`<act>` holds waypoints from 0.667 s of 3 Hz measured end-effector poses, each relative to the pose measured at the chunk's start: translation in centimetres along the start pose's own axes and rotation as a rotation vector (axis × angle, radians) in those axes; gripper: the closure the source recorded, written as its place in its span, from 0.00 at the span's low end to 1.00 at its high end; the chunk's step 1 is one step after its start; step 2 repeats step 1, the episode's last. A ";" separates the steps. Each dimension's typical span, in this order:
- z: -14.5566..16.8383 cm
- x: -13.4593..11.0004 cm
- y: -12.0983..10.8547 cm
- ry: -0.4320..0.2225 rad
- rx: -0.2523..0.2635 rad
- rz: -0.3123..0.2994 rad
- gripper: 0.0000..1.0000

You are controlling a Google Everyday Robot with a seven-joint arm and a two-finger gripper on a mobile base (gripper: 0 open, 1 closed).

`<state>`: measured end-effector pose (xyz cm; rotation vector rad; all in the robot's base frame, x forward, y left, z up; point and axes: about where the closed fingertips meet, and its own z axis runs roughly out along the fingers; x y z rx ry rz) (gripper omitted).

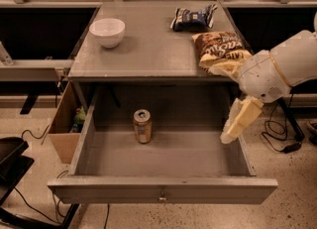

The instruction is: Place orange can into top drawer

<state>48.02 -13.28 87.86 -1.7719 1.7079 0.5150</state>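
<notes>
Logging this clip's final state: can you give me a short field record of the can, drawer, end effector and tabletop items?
top drawer: pulled open
orange can: upright inside the drawer, left of centre, nothing gripping it
end effector: open, empty, above the drawer's right side, apart from the can
table: white bowl, brown snack bag, dark blue snack bag
</notes>
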 end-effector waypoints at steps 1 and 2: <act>-2.2 1.5 0.1 0.225 0.149 0.030 0.00; -2.2 1.5 0.1 0.225 0.149 0.030 0.00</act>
